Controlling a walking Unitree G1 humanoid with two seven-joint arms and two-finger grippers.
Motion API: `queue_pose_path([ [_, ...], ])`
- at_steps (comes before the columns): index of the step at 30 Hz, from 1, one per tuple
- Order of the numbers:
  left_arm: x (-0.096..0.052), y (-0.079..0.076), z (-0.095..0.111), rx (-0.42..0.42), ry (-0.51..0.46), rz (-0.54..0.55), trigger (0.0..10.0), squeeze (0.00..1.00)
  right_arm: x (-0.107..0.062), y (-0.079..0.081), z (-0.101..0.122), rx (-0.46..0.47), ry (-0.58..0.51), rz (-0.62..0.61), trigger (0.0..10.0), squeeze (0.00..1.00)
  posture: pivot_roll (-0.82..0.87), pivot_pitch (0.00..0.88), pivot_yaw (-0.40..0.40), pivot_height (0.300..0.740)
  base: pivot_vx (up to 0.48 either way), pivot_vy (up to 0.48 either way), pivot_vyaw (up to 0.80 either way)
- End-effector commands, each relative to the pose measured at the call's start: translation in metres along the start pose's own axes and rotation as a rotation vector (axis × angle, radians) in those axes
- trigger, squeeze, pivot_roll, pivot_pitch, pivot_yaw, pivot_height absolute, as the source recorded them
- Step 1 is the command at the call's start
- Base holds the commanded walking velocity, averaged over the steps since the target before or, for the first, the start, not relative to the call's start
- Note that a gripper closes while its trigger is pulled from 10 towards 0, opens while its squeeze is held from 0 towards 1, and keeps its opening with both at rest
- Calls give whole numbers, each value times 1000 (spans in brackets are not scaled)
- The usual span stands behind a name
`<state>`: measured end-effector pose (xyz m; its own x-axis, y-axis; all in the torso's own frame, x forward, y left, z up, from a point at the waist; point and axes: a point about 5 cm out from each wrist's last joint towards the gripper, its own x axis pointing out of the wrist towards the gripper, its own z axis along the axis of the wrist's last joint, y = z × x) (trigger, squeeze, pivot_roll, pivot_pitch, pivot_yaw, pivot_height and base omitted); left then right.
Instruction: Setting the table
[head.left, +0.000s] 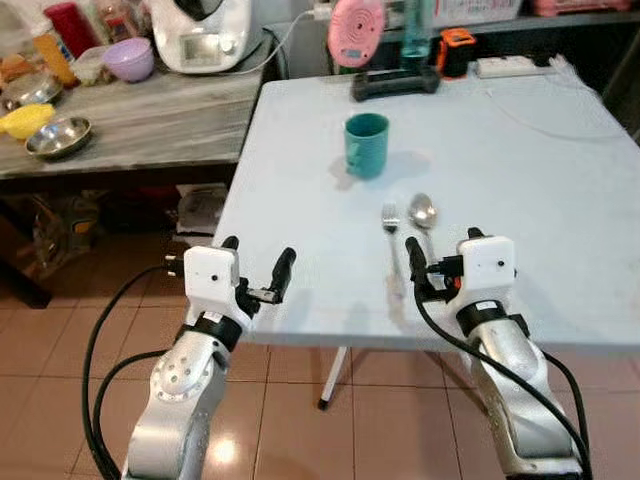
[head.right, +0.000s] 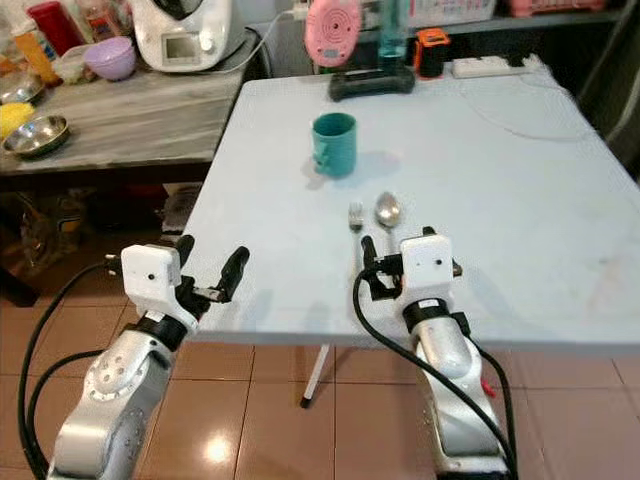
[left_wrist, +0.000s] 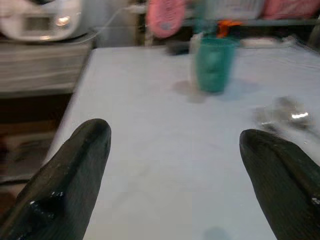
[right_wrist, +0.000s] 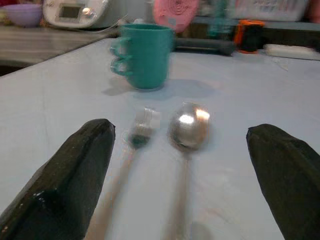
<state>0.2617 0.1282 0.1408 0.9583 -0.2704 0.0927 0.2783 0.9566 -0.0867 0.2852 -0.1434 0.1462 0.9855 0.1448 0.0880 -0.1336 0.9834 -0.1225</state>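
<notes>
A teal mug (head.left: 367, 144) stands upright near the middle of the white table (head.left: 520, 180). Nearer to me, a fork (head.left: 391, 235) and a spoon (head.left: 424, 213) lie side by side, their handles pointing at me. My right gripper (head.left: 440, 252) is open low over the table's near edge, its fingers (right_wrist: 75, 170) spread either side of the fork (right_wrist: 131, 150) and spoon (right_wrist: 187, 131) handles without touching them. My left gripper (head.left: 258, 258) is open and empty at the table's near left corner, over bare tabletop (left_wrist: 165, 150), with the mug (left_wrist: 215, 65) far ahead of it.
A wooden counter (head.left: 150, 120) at the left carries a steel bowl (head.left: 58, 136), a purple bowl (head.left: 130, 58) and a white appliance (head.left: 205, 35). A pink fan (head.left: 356, 30), a black object (head.left: 394, 82) and a power strip (head.left: 510, 66) line the table's far edge. Tiled floor lies below.
</notes>
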Motion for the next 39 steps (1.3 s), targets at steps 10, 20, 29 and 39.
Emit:
queue_pose_path([
  [10,-4,2,-1,12,18,-11,10000,0,-6,7,-4,18,13,24,10000,0,-139,113,144,740,222,0,0],
  [20,-12,-2,-10,17,81,-81,10000,0,-7,16,-8,60,46,59,10000,0,-127,131,146,740,0,0,0],
  [29,-22,-10,-18,41,147,-199,10000,0,-2,30,-13,102,105,100,10000,0,-119,150,152,740,0,0,0],
  [39,-24,-16,-21,45,161,-254,10000,0,10,48,-8,160,129,139,10000,0,-117,150,146,740,0,0,0],
])
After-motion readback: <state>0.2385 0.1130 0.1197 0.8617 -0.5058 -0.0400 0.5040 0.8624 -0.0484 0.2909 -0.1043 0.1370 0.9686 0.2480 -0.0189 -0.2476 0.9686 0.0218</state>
